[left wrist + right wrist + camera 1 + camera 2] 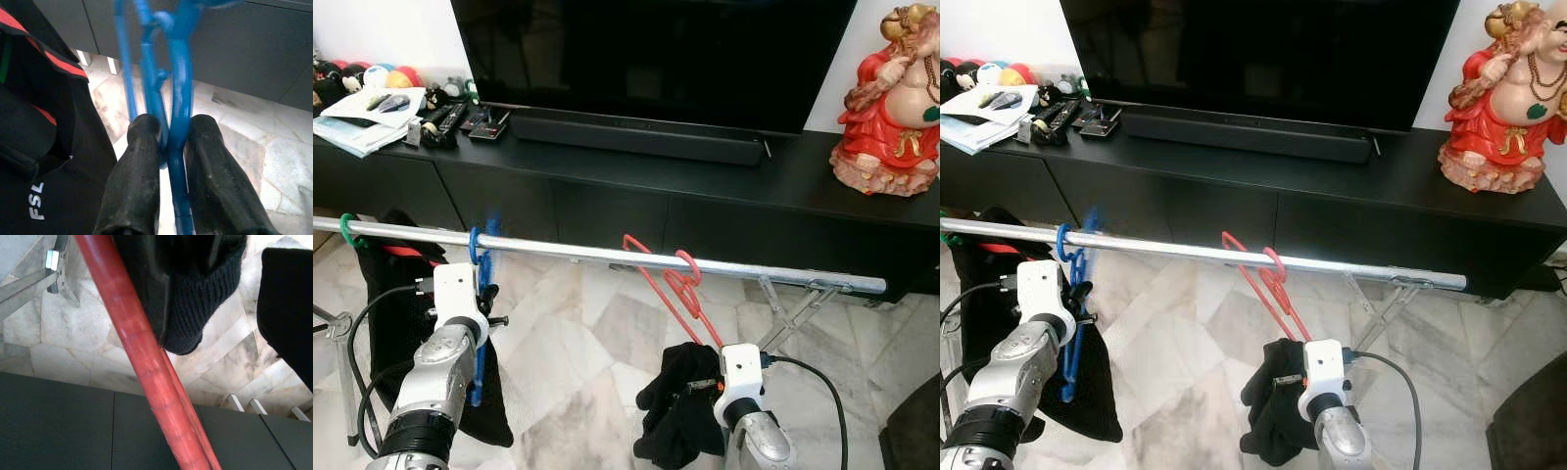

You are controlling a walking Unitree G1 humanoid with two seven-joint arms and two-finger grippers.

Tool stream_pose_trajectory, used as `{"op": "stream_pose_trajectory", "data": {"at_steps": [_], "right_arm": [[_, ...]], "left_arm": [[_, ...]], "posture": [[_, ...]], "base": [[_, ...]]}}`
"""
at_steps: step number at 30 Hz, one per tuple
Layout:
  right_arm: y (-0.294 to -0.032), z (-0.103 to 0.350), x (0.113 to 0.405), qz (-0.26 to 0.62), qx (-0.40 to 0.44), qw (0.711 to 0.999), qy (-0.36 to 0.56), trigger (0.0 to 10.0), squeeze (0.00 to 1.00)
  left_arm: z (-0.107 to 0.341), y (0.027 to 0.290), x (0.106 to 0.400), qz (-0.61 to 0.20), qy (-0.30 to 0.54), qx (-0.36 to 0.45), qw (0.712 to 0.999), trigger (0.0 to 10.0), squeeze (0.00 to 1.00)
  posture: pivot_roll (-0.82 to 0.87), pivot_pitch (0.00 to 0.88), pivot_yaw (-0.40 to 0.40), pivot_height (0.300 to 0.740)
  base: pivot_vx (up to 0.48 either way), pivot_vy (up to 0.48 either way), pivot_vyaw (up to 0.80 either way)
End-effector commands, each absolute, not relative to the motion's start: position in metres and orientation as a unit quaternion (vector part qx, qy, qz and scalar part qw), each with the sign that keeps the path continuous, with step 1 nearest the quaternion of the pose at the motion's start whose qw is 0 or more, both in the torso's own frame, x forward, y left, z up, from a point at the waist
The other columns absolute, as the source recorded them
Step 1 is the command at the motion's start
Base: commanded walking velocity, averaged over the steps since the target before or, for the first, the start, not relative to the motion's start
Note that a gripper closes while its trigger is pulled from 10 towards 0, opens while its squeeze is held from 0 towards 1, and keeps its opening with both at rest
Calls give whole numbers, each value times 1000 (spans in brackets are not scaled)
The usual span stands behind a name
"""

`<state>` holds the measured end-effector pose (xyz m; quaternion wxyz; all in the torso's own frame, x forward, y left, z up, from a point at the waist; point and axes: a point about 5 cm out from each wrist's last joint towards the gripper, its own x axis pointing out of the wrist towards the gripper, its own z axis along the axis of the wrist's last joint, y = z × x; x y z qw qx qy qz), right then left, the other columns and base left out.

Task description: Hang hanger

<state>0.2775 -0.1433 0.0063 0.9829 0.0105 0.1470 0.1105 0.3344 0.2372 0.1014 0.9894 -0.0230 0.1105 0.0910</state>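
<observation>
Blue plastic hanger (178, 142) is between the two black fingers (134, 176) of the left gripper (168, 147), which stand open around one of its thin bars; its hook is looped over the long silver metal rail (607, 255), so the hanger is seen hanging from the rail just in front of the left arm. Beside it, a black garment with red trim and white lettering (39, 147) is draped from the same rail on a green hook (348, 230).

A red plastic hanger (680, 289) is hooked on the rail nearer its middle and slants down to the right gripper (705, 387), where a black knitted garment (675, 406) is bunched against it (whether those fingers are spread or closed cannot be told). In the right wrist view the red bar (146, 367) is beside the knit fabric.

No containers are seen. Behind the rail, a low black TV cabinet (607, 196) carries a large black television (656, 54), a red and gold figurine (891, 108), papers (362, 117) and small clutter. The floor is pale marble tile (587, 362).
</observation>
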Motion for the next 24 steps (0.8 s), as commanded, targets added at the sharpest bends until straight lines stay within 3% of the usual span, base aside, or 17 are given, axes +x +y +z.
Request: {"op": "stream_pose_trajectory", "data": {"at_steps": [1, 12, 17, 20, 24], "right_arm": [[-144, 6, 278, 110, 10, 983, 145, 10000, 0], [-143, 6, 278, 111, 10, 983, 147, 10000, 0], [-143, 6, 278, 111, 9, 983, 147, 10000, 0], [-143, 6, 278, 111, 9, 983, 145, 10000, 0], [-143, 6, 278, 110, 9, 983, 144, 10000, 0]], "left_arm": [[100, 235, 335, 84, 110, -25, 990, 0, 0], [96, 231, 333, 72, 119, -22, 990, 0, 0], [91, 224, 331, 30, 126, -1, 992, 0, 0], [100, 219, 328, -2, 81, 66, 994, 0, 0], [109, 219, 325, -14, 46, 69, 996, 0, 0]], "posture": [[-24, 111, 10, 740], [-24, 109, 9, 740], [-25, 108, 9, 740], [-25, 108, 9, 740], [-24, 103, 12, 740]], "base": [[0, 0, 0], [0, 0, 0], [0, 0, 0], [0, 0, 0], [0, 0, 0]]}}
